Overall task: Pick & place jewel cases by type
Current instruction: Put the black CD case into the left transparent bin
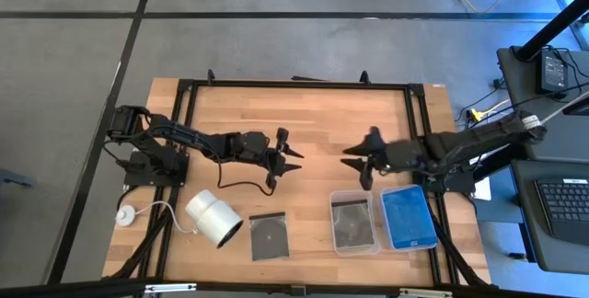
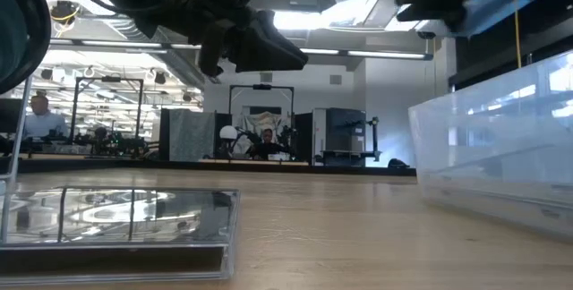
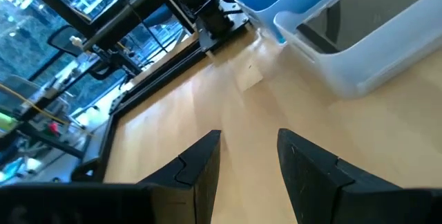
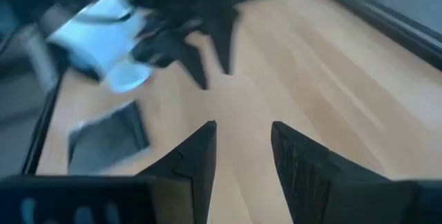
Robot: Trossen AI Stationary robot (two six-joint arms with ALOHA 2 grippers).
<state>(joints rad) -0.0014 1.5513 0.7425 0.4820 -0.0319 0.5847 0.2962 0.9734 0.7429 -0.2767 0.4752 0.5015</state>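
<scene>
A dark grey jewel case (image 1: pixel 268 235) showing a round disc lies flat on the table near its front edge; it also shows in the low view (image 2: pixel 116 223) and the right wrist view (image 4: pixel 107 137). A clear tray (image 1: pixel 353 223) holds dark cases. The tray beside it (image 1: pixel 409 217) holds blue ones. My left gripper (image 1: pixel 287 160) (image 3: pixel 248 137) hovers open over the table's middle, pointing toward the right. My right gripper (image 1: pixel 357 160) (image 4: pixel 242 127) hovers open facing it, above the bare wood, nothing between its fingers.
A white cylinder (image 1: pixel 213 218) with a cord lies on its side left of the loose case. A dark metal frame (image 1: pixel 294 85) runs round the tabletop. Bare wood (image 1: pixel 313 114) spans the far half of the table. People sit in the room beyond the table (image 2: pixel 40 111).
</scene>
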